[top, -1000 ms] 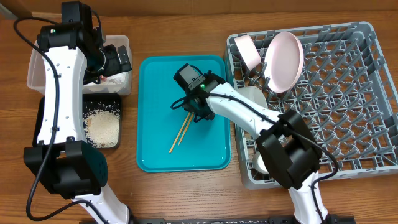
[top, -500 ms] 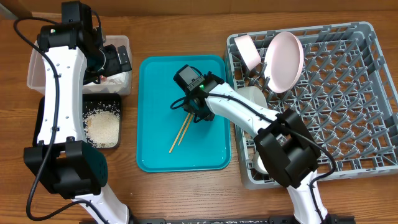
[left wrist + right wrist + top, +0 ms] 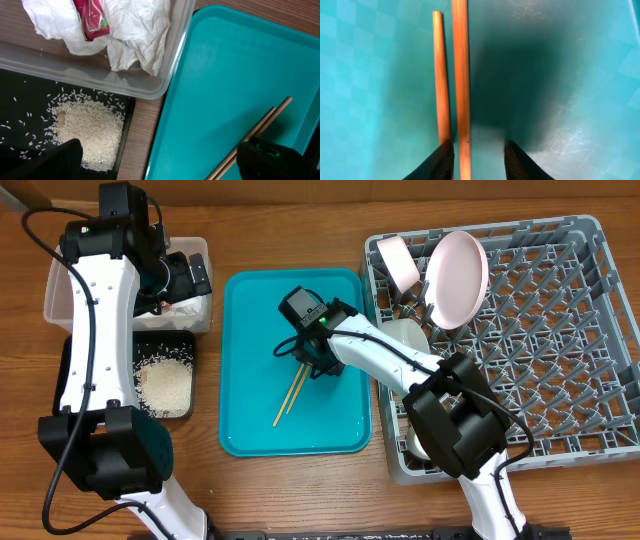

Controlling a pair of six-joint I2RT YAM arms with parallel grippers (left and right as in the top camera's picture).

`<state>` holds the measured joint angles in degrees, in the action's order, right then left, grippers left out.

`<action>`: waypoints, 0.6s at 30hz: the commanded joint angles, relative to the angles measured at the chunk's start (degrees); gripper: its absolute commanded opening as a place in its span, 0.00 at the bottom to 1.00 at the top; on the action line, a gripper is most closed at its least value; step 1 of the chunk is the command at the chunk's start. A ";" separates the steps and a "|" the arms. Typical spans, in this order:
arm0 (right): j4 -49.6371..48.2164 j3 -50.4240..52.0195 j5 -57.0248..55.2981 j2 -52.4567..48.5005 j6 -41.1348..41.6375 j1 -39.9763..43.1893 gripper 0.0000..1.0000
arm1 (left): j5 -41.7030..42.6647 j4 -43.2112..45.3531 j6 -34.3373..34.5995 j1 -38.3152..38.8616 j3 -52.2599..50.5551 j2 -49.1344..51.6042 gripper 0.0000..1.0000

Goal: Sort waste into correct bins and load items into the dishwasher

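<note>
Two wooden chopsticks (image 3: 293, 392) lie side by side on the teal tray (image 3: 255, 320). My right gripper (image 3: 310, 362) is down at their upper ends. In the right wrist view its jaws (image 3: 480, 150) stand open around one chopstick (image 3: 461, 75), with a gap to the right finger. The other chopstick (image 3: 438, 75) runs under the left fingertip. My left gripper (image 3: 185, 280) hovers wide open and empty by the clear tub (image 3: 55, 295). That tub holds a white napkin (image 3: 135, 35) and a red wrapper (image 3: 90, 20). Rice (image 3: 165, 385) is heaped in the black tray (image 3: 190, 380).
The grey dish rack (image 3: 560, 330) fills the right side. An upright pink plate (image 3: 457, 275), a pale cup (image 3: 398, 260) and a white bowl (image 3: 405, 335) sit near its left edge. My right arm reaches over the rack's left rim. Bare wood separates the black tray from the teal tray.
The right jaws have narrowed slightly around the chopstick. The right arm has lowered slightly. The left arm and the chopsticks stay where they were.
</note>
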<state>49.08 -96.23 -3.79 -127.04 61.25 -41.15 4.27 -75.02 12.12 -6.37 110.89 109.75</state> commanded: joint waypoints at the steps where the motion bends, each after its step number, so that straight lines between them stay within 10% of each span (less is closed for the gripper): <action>1: -0.83 0.79 0.02 -1.03 0.31 -0.48 0.31 | 0.17 0.11 0.33 0.02 1.18 0.07 1.00; 10: -1.49 1.03 -1.27 -2.19 0.28 -1.07 0.04 | 0.17 0.11 0.33 0.02 1.18 0.07 1.00; 18: 2.23 -2.03 -0.61 -2.08 -0.59 -0.55 0.04 | 0.20 0.11 0.33 0.02 1.18 0.09 1.00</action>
<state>49.60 -96.44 -4.45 -127.35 61.39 -41.76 4.27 -75.02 12.12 -6.37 110.89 109.75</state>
